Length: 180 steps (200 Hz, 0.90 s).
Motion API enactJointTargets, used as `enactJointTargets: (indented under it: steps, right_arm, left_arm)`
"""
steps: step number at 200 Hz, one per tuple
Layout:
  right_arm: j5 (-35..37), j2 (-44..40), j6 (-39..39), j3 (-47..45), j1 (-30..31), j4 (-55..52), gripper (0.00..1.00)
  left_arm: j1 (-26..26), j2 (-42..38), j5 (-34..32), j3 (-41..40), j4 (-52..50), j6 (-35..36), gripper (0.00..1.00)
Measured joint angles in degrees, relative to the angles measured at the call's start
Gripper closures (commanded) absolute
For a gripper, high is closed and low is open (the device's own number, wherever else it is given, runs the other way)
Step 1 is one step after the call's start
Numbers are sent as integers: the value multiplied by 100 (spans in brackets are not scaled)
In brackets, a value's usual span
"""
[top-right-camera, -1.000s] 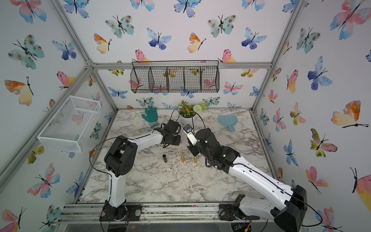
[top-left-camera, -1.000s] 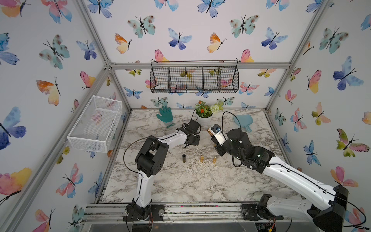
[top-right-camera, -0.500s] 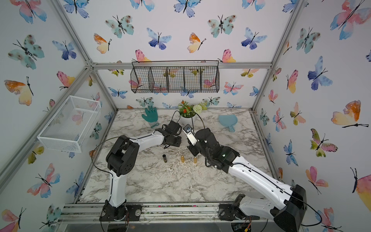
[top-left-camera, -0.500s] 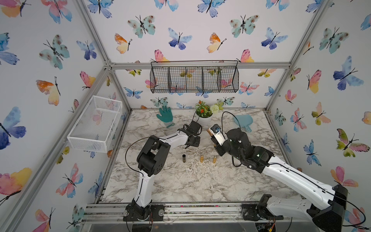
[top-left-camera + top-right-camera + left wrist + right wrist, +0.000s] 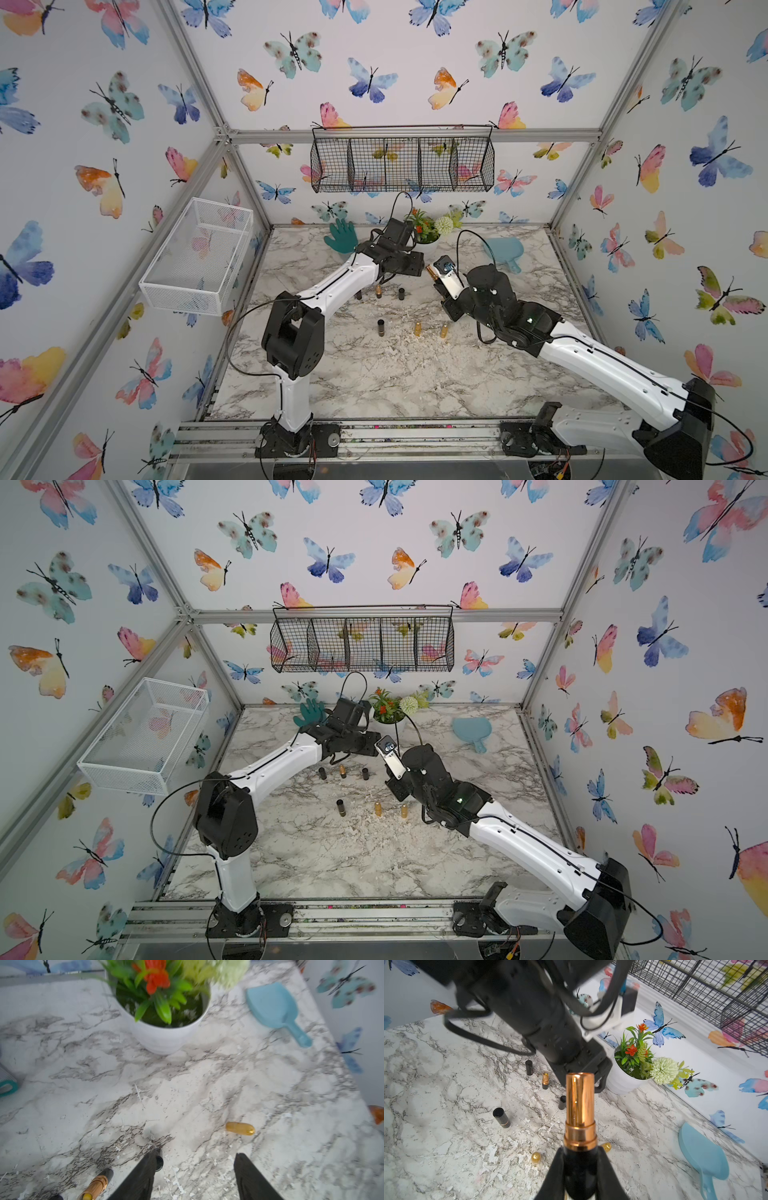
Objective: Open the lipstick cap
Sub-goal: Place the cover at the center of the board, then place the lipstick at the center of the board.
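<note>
Marble table (image 5: 83,1068) lies under the spread left gripper (image 5: 197,1152); right gripper (image 5: 580,1152) pinches the lipstick (image 5: 579,1101), its base cut off.

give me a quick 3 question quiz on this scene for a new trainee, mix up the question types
1. True or false: the right hand grips a lipstick whose cap is already off.
2. What does the left hand hold? A) a black cap B) nothing, it is open C) a gold capsule
3. Fill in: the scoop lying on the table near the flower pot is ____ in colour.

Key: 1 true; 2 B; 3 blue.
</note>
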Motion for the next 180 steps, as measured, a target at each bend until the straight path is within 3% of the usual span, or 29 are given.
enactJointTargets:
  steps: [54, 84, 120, 180]
  right_arm:
    - [-247, 529, -13, -15, 0, 332, 98]
    - [-407, 850, -35, 55, 0, 444, 98]
    - [-597, 1110, -46, 170, 2, 597, 98]
    - [-774, 1196, -50, 297, 0, 708, 98]
  left_arm:
    - [1029, -1097, 2072, -378, -162, -208, 31]
    - [1113, -1602, 2894, -859, -256, -205, 30]
    - [1056, -1923, 3445, -1263, -278, -179, 31]
    - [1056, -1941, 3663, -1519, -315, -101, 39]
